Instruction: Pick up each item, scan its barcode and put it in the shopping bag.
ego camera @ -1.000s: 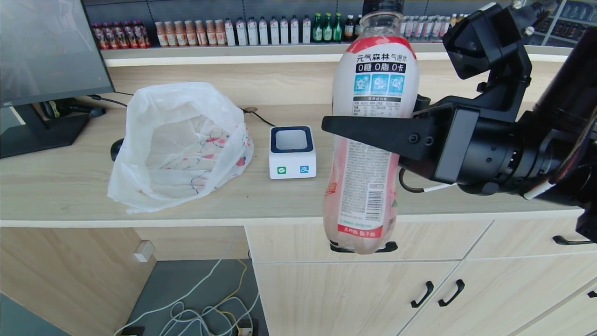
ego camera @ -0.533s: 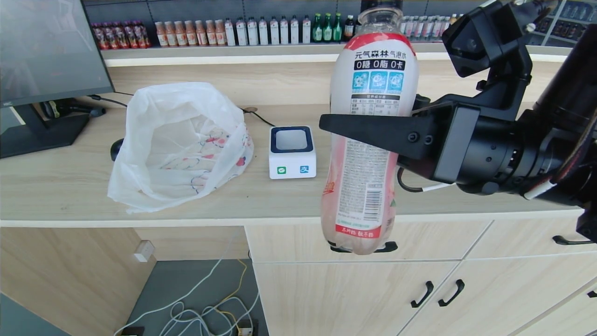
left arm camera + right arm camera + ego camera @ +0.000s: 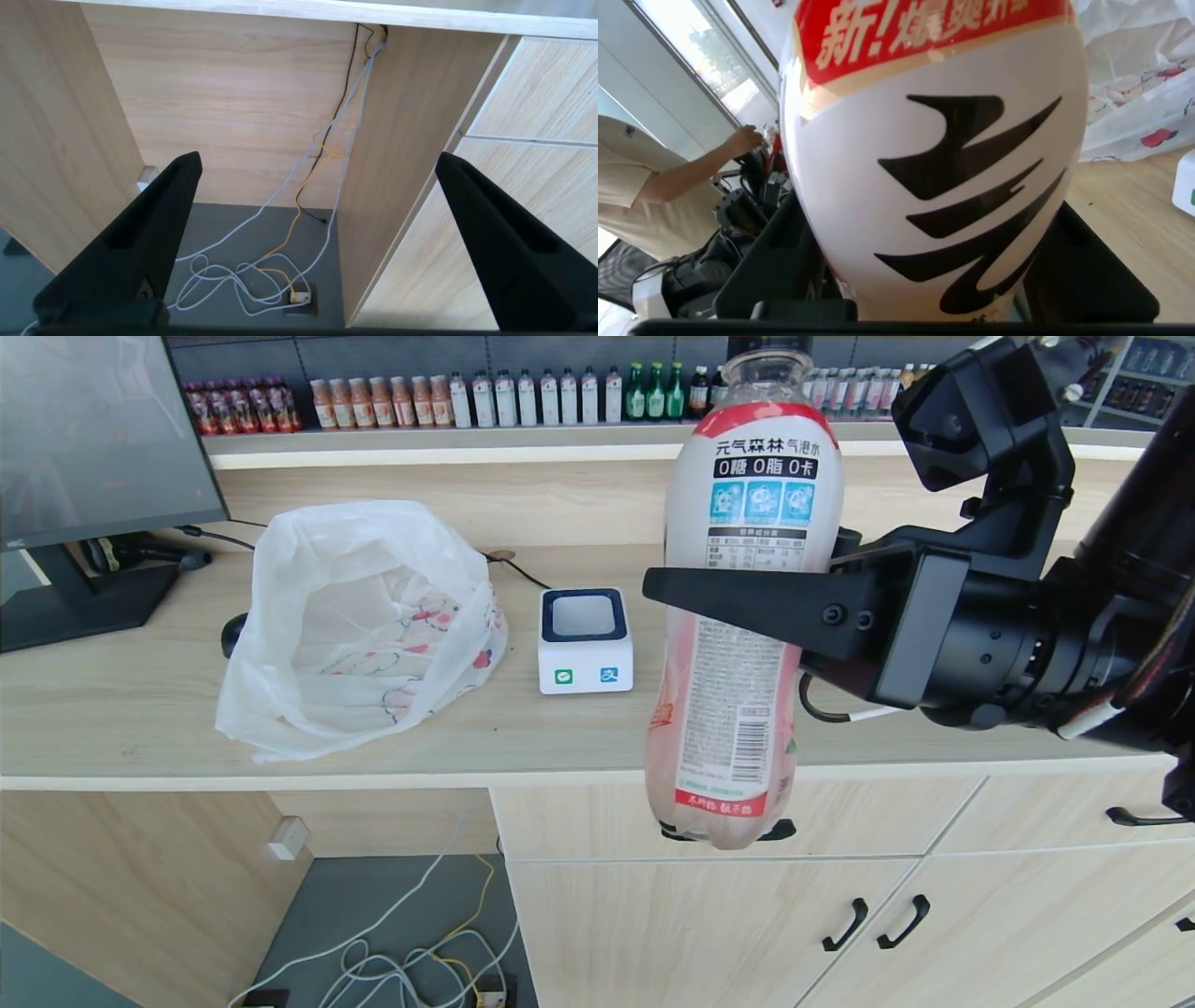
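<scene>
Counter (image 3: 112, 709) is topped by the bag (image 3: 359, 625) at nine o'clock. Bottle (image 3: 738, 709) is pinched upright by the right claw (image 3: 709, 597), three o'clock of the scanner (image 3: 585, 639); left claw (image 3: 318, 168) is spread. A scan could be missed: barcode (image 3: 747, 742) is turned away from it.

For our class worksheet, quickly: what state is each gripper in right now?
Left gripper: open, holding nothing.
Right gripper: closed on the bottle.

I'm seeing shopping bag (image 3: 359, 625) sitting on counter (image 3: 112, 709), scanner (image 3: 585, 639) beside it on right, drink bottle (image 3: 733, 728) hanging farther right.
</scene>
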You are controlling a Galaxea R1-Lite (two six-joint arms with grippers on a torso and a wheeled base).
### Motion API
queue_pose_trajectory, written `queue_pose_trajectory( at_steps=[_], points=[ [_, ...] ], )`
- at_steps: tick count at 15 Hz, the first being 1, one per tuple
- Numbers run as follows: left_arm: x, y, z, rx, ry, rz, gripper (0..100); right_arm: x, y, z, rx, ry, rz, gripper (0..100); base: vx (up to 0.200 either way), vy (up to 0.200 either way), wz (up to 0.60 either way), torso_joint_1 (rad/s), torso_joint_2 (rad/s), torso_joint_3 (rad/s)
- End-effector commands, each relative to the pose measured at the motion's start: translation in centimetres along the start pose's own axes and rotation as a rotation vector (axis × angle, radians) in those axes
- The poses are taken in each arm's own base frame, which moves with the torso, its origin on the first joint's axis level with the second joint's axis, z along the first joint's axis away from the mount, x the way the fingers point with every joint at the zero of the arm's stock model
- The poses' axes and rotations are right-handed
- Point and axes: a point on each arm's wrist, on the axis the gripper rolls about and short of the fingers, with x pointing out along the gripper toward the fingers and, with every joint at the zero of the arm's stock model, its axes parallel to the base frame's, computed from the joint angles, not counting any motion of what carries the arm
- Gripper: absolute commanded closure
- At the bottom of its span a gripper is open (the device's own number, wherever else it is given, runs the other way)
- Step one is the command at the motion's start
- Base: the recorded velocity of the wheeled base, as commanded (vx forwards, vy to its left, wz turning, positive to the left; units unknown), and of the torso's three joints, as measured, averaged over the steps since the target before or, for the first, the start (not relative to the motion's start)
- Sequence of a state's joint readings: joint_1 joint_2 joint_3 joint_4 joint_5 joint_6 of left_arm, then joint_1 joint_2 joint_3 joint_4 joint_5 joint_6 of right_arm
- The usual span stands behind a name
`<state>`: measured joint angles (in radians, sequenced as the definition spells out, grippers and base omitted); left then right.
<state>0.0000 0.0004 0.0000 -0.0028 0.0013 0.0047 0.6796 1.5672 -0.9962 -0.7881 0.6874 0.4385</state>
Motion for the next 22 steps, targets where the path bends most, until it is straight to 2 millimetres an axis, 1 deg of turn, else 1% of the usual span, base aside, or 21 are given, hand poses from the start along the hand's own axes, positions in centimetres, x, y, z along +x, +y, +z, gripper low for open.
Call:
queue_pose_trajectory(
  at_steps=[1,3,4,7,8,11,13,15,17,18,19,20,22],
  points=[
    [0.0,0.0,0.0,0.0,-0.001,0.0,0,-0.3,0.3,-0.1,-0.002,0.0,0.0,100,0.0,0.0,0.0,0.0,0.0,0.0],
    [0.0,0.0,0.0,0.0,-0.001,0.0,0,-0.6,0.4,-0.3,-0.018,0.001,-0.017,100,0.0,0.0,0.0,0.0,0.0,0.0],
    [0.0,0.0,0.0,0.0,-0.001,0.0,0,-0.6,0.2,-0.4,-0.028,-0.01,-0.054,100,0.0,0.0,0.0,0.0,0.0,0.0],
    [0.0,0.0,0.0,0.0,-0.001,0.0,0,-1.0,-0.2,-1.4,-0.072,-0.003,-0.113,100,0.0,0.0,0.0,0.0,0.0,0.0],
    [0.0,0.0,0.0,0.0,-0.001,0.0,0,-1.6,-0.3,-2.2,-0.09,0.004,-0.163,100,0.0,0.0,0.0,0.0,0.0,0.0],
    [0.0,0.0,0.0,0.0,-0.001,0.0,0,-2.5,-0.6,-3.6,-0.162,-0.007,-0.256,100,0.0,0.0,0.0,0.0,0.0,0.0],
    [0.0,0.0,0.0,0.0,-0.001,0.0,0,-3.2,-1.2,-3.4,-0.194,-0.034,-0.357,100,0.0,0.0,0.0,0.0,0.0,0.0],
    [0.0,0.0,0.0,0.0,-0.001,0.0,0,-3.7,-1.2,-2.8,-0.234,-0.078,-0.473,100,0.0,0.0,0.0,0.0,0.0,0.0],
    [0.0,0.0,0.0,0.0,-0.001,0.0,0,-4.5,-0.8,-2.7,-0.27,-0.12,-0.625,100,0.0,0.0,0.0,0.0,0.0,0.0],
    [0.0,0.0,0.0,0.0,-0.001,0.0,0,-4.8,-0.6,-2.5,-0.288,-0.135,-0.669,100,0.0,0.0,0.0,0.0,0.0,0.0],
    [0.0,0.0,0.0,0.0,-0.001,0.0,0,-5.4,-0.1,-2.2,-0.326,-0.164,-0.748,100,0.0,0.0,0.0,0.0,0.0,0.0],
    [0.0,0.0,0.0,0.0,-0.001,0.0,0,-5.7,0.2,-2.0,-0.362,-0.178,-0.796,100,0.0,0.0,0.0,0.0,0.0,0.0],
    [0.0,0.0,0.0,0.0,-0.001,-0.001,0,-6.0,0.4,-1.6,-0.406,-0.209,-0.824,100,0.0,0.0,0.0,0.0,0.0,0.0]
  ],
)
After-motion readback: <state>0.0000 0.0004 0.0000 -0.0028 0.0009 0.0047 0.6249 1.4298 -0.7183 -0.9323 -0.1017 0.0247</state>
